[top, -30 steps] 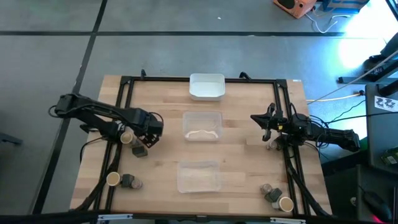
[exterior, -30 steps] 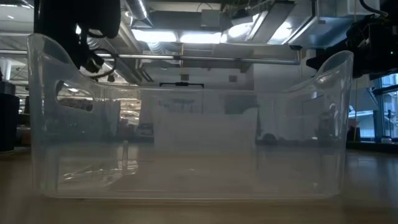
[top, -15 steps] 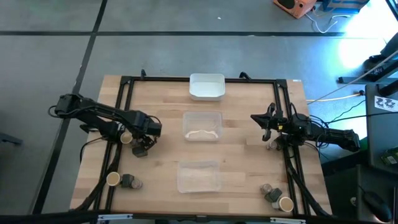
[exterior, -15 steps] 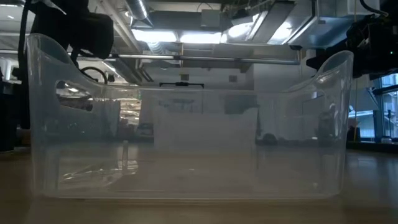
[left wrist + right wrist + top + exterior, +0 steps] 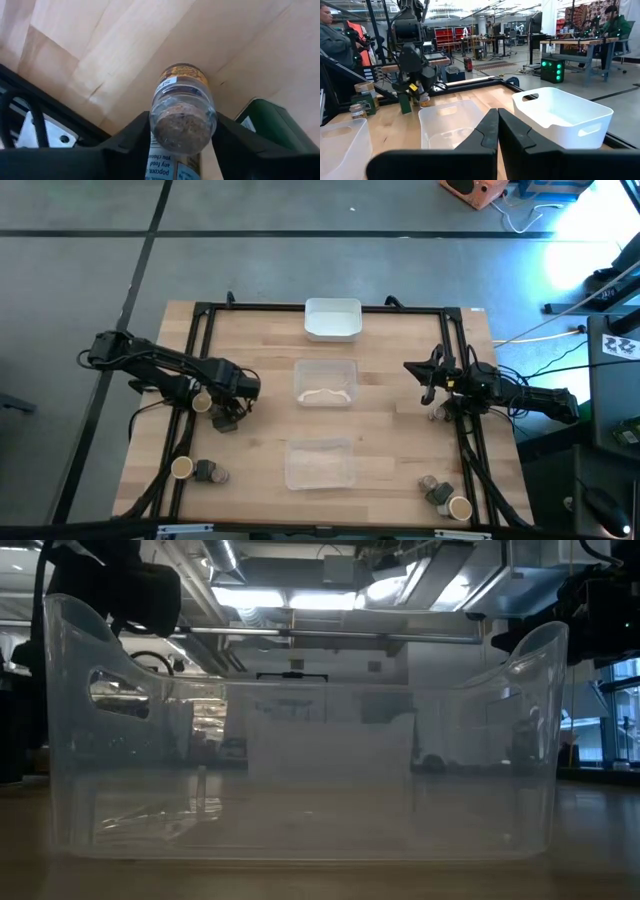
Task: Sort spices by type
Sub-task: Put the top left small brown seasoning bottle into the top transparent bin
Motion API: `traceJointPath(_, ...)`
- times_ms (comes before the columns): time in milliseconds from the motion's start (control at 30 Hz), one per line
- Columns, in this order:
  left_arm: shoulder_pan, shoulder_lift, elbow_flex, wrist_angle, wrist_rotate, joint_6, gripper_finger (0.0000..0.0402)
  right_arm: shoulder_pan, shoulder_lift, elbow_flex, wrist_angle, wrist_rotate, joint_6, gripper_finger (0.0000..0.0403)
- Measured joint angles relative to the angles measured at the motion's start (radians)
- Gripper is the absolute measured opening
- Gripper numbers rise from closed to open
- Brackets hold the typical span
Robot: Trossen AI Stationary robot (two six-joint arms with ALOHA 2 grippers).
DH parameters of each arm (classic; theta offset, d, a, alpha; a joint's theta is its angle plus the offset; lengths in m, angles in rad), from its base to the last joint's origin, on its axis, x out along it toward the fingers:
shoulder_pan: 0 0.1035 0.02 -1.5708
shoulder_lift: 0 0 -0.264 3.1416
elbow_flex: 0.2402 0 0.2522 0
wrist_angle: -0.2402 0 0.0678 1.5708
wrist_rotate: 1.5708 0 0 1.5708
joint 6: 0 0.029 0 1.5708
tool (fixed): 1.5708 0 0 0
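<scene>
My left gripper (image 5: 238, 392) points down near the table's left side, shut on a clear spice jar (image 5: 183, 117) of brown spice with a gold label. The arm hides that jar in the high view. A dark green block (image 5: 272, 125) stands right beside it, also seen as the block (image 5: 225, 421). A tan-topped jar (image 5: 203, 401) stands by the left rail. More spices sit in a near-left group (image 5: 203, 472) and a near-right group (image 5: 443, 496). My right gripper (image 5: 497, 127) is shut and touches nothing, hovering at the table's right side (image 5: 425, 376), a small jar (image 5: 436, 414) beside it. My left gripper pinches the clear jar's body (image 5: 165, 125) between its two fingers (image 5: 131, 139), coming from above and pointing down. The jar's gold-labelled end (image 5: 183, 76) points at the wood. Whether that end rests on the table or hangs just above it, I cannot tell.
Three trays line the table's middle: a white tray (image 5: 333, 320) at the far edge, a clear tray (image 5: 325, 382) in the centre and a clear tray (image 5: 320, 463) near the front, which fills the low view (image 5: 300, 770). Black rails (image 5: 195, 360) run along both sides.
My left gripper has moved a little toward the table's left and near edges and has come lower. Its arm shows lower and farther left in the low view. The right arm has kept still.
</scene>
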Motion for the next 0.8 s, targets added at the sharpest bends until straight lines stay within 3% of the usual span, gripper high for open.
traceJointPath(367, 0.019, 0.0, 0.248, -0.029, -0.01, 0.083, 0.0161, 0.0, 0.0, 0.0, 0.0, 0.001, -0.013, 0.0012)
traceJointPath(633, 0.058, 0.001, 0.464, 0.006, -0.145, 0.203, 0.0163, 0.0, 0.0, 0.0, 0.0, 0.001, -0.013, 0.0012)
traceJointPath(800, 0.081, 0.075, 0.549, 0.092, -0.178, 0.3, 0.0164, 0.0, 0.0, 0.0, 0.0, 0.001, -0.014, 0.0012)
